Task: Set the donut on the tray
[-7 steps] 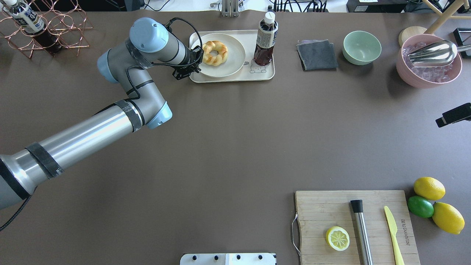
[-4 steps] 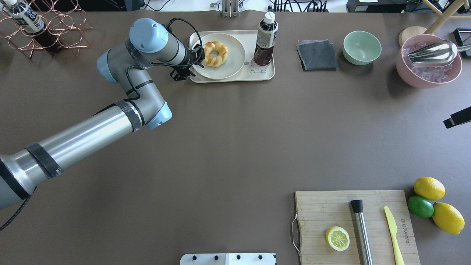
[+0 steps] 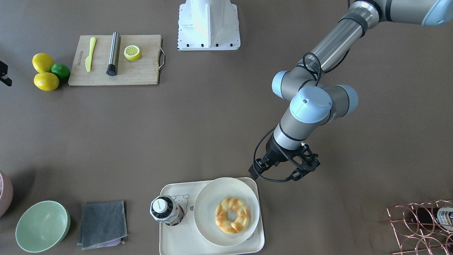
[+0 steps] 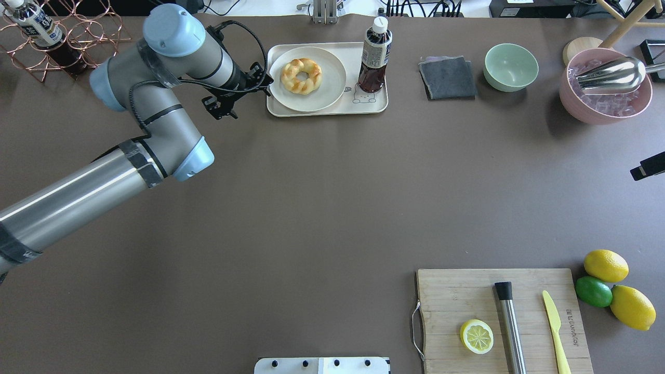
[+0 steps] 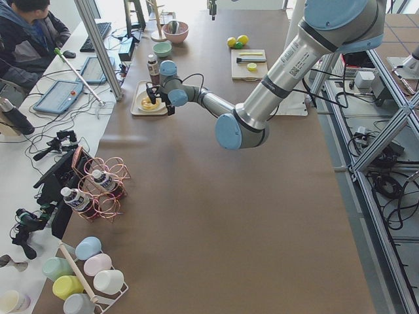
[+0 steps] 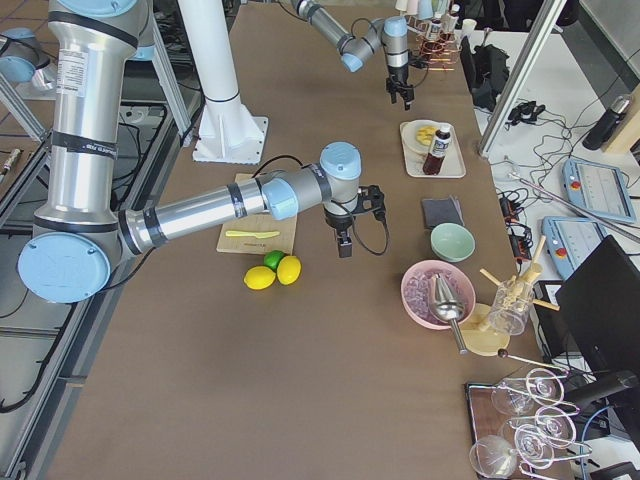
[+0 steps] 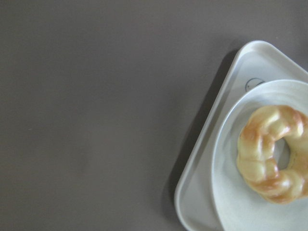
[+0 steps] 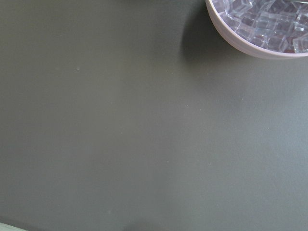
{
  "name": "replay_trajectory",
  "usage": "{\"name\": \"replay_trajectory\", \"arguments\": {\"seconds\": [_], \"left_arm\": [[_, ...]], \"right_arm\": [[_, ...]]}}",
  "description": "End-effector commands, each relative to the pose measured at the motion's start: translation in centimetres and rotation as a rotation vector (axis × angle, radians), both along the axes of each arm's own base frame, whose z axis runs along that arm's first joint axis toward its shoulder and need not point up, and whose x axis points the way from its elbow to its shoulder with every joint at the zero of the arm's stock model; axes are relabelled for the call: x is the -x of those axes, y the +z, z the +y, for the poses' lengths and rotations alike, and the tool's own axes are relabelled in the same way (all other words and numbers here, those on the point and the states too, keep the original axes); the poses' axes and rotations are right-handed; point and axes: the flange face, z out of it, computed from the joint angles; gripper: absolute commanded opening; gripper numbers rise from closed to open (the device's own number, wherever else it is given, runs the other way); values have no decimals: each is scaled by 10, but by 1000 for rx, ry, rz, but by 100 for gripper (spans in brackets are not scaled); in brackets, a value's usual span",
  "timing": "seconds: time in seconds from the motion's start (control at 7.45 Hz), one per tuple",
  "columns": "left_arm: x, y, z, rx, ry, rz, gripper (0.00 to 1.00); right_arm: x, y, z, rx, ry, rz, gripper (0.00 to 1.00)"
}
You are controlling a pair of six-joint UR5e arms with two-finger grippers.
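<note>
Donut lying on round plate on tray. Left fingers just beside tray, holding nothing; open.

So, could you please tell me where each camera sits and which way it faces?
Overhead exterior: behind the robot, looking forward and down; left arm enters from left.
Front-facing: across the table, facing the robot's base; left arm on its right.
Exterior left: table's end; left arm near.
Exterior right: opposite end; right arm near.
Left wrist: down on donut, plate, tray; no robot parts.
Right wrist: down on table, ice bowl; no robot parts.
Overhead and front-facing share the donut.
</note>
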Motion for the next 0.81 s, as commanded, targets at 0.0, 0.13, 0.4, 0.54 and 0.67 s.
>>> {"name": "replay_trajectory", "arguments": {"seconds": [0.0,0.13,0.4,0.54,0.67], "left_arm": [[126,18,48,-125,217,-140,97],[157,18,77,-189,294,-188,97],[241,45,111,-340,423,-292,97],[300,81,130,-436,490,-345,98],[345,115,145,-490,550,-392,98]], "right_arm": [[-10,19,4,-8,-23,16,100],[-11,21,5,-4,-22,18,100],[-16,28,10,-1,-27,23,100],[-19,29,11,0,-22,25,100],[-20,30,11,2,-18,28,100]]}}
